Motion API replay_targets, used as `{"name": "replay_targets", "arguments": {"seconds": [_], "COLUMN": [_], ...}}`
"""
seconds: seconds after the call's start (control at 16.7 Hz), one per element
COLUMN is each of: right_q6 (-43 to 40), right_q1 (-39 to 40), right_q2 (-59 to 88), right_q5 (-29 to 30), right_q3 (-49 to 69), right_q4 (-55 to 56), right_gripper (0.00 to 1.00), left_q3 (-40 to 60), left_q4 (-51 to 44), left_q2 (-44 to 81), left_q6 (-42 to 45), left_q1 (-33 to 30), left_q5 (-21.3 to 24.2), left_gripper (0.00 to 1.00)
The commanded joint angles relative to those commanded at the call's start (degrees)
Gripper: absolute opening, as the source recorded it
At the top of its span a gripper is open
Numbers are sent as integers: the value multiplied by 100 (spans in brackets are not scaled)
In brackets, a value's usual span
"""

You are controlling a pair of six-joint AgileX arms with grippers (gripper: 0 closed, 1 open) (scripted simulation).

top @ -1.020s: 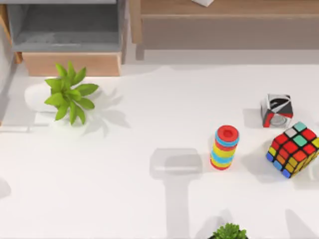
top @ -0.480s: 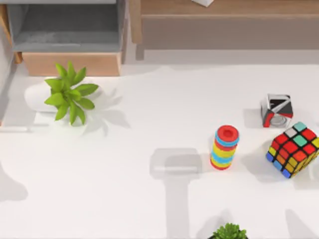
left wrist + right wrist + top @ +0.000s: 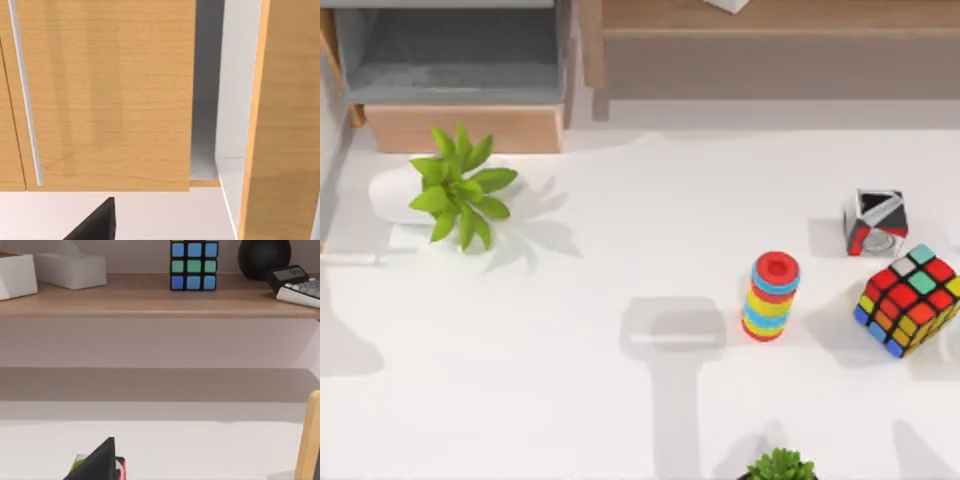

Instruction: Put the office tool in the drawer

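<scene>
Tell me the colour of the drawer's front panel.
Light tan wood grain on the drawer front, with a slim silver handle bar; the left wrist view shows it best.

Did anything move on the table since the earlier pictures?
Only a shadow: the dark patch at the table's left edge has grown larger and spread further in. No thing was taken or let go. The drawer, plant, ring stack and both cubes stayed put.
</scene>
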Motion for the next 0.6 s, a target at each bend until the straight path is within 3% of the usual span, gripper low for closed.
{"name": "replay_targets", "arguments": {"seconds": [0.18, 0.6], "right_q6": [0, 0], "right_q1": [0, 0], "right_q2": [0, 0], "right_q5": [0, 0], "right_q3": [0, 0], "right_q4": [0, 0], "right_gripper": [100, 100], "left_q3": [0, 0], "left_q4": [0, 0], "left_q2": [0, 0], "left_q6": [0, 0], "left_q1": [0, 0], "left_q5": [0, 0], "left_gripper": [100, 47]}}
